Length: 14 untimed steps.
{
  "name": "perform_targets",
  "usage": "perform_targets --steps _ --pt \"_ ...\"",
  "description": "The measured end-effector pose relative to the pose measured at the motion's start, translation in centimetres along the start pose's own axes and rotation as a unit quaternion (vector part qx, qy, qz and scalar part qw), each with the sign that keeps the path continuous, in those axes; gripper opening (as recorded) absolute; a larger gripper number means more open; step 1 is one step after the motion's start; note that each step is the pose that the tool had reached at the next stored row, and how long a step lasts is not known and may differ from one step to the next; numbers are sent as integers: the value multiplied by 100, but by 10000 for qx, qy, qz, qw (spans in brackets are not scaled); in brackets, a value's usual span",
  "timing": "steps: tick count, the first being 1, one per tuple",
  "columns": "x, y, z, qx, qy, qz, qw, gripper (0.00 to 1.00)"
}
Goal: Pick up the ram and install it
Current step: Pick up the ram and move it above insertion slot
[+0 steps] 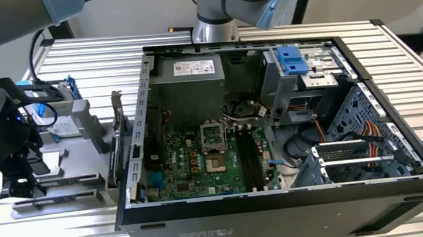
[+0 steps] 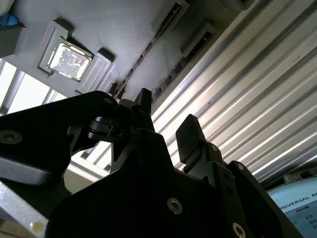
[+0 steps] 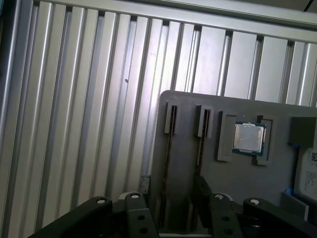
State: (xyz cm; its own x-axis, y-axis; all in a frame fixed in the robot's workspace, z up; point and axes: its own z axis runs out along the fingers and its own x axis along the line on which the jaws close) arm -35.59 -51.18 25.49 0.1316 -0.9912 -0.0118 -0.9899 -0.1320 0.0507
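The ram [image 3: 169, 153] stands on edge in a slot of the grey holder [image 3: 233, 173], a thin dark stick seen from above. In the second wrist view the ram [image 2: 148, 49] runs as a narrow line away from the fingers. My gripper [image 3: 168, 210] hangs just above the holder, open, with one finger [image 3: 132, 206] on each side of the stick's line and not touching it. In the exterior view the gripper [image 1: 15, 185] is at the left over the holder [image 1: 74, 195], apart from the open computer case [image 1: 274, 118].
A second slot [image 3: 202, 134] with a thin stick lies beside the first. A silver processor [image 3: 249, 138] sits in a pocket of the holder. The ribbed metal table [image 3: 74, 124] surrounds it. My arm's base [image 1: 214, 30] stands behind the case.
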Motion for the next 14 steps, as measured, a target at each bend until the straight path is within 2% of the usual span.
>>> perform_targets --steps 14 --pt "0 -1 35 0 2 1 10000 100"
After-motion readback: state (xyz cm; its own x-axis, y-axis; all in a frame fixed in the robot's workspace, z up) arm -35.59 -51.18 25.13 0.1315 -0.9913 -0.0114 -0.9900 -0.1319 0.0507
